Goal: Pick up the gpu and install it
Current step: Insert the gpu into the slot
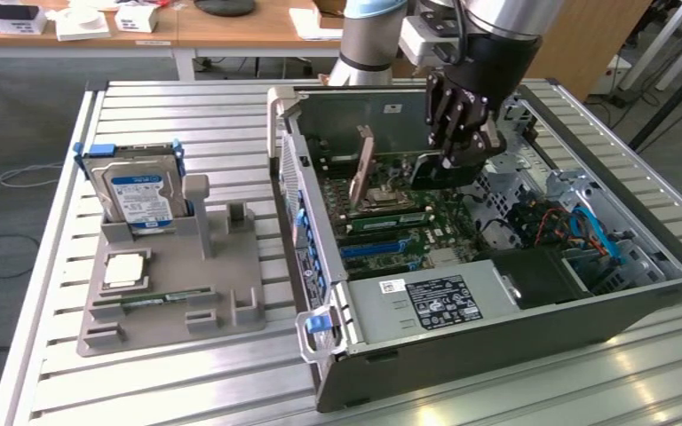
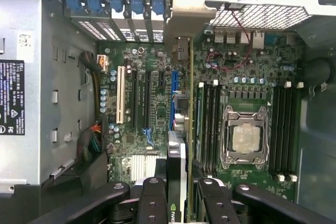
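The claw (image 2: 178, 199) is partly closed, its fingers (image 2: 153, 203) clamped on either side of the gpu (image 2: 177, 156). The card stands on edge inside the open computer case (image 1: 495, 355), just above the motherboard (image 2: 147, 103) and in line with its expansion slots (image 2: 137, 98). The case sits on the counter (image 1: 139, 382).

Flat green gpu card (image 2: 177, 150) stands edgewise within the black gripper (image 2: 181, 190), above the green motherboard (image 2: 247, 72) inside the open metal case (image 1: 495, 355).

Green-and-black gpu (image 2: 181, 140), black hand (image 2: 181, 199), green motherboard (image 2: 157, 61), blue latches (image 2: 131, 6)
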`<act>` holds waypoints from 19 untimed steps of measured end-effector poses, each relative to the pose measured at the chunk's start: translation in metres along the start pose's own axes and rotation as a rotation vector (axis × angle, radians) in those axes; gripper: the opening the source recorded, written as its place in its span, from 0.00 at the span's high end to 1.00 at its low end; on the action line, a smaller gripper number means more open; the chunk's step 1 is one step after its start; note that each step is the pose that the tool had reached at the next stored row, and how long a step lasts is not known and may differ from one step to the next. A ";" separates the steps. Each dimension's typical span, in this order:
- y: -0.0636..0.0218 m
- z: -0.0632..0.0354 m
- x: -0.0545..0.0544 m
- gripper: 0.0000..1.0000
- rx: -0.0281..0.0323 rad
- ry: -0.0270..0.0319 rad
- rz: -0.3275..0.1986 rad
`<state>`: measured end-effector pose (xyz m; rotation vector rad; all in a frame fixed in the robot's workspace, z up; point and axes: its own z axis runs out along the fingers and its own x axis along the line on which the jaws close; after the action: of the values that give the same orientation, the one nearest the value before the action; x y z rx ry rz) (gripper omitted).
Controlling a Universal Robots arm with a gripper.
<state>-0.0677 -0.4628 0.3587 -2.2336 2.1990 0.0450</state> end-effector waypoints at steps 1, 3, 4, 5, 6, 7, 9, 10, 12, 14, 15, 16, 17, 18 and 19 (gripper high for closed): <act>0.0000 0.0018 0.000 0.73 0.0000 -0.0001 0.000; -0.0001 0.0055 0.000 0.73 0.0000 -0.0002 0.000; -0.0001 0.0073 0.000 0.73 0.0000 -0.0005 0.000; -0.0001 0.0091 0.000 0.73 0.0000 -0.0007 0.000; -0.0002 0.0109 0.000 0.73 0.0000 -0.0009 0.000; -0.0002 0.0128 0.000 0.73 0.0001 -0.0011 0.000; -0.0002 0.0159 0.000 0.73 0.0001 -0.0012 0.000; -0.0003 0.0172 0.000 0.73 0.0000 -0.0011 0.000; -0.0003 0.0197 0.001 0.73 -0.0001 -0.0010 0.000; -0.0004 0.0225 0.001 0.73 0.0000 -0.0011 0.000; -0.0004 0.0241 0.001 0.73 0.0000 -0.0011 0.000; -0.0004 0.0257 0.001 0.73 0.0000 -0.0012 0.000; -0.0004 0.0272 0.001 0.73 0.0000 -0.0012 0.000; -0.0004 0.0285 0.001 0.73 0.0000 -0.0012 0.000; -0.0005 0.0298 0.001 0.73 0.0000 -0.0012 0.000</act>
<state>-0.0677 -0.4628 0.3289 -2.2329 2.1984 0.0463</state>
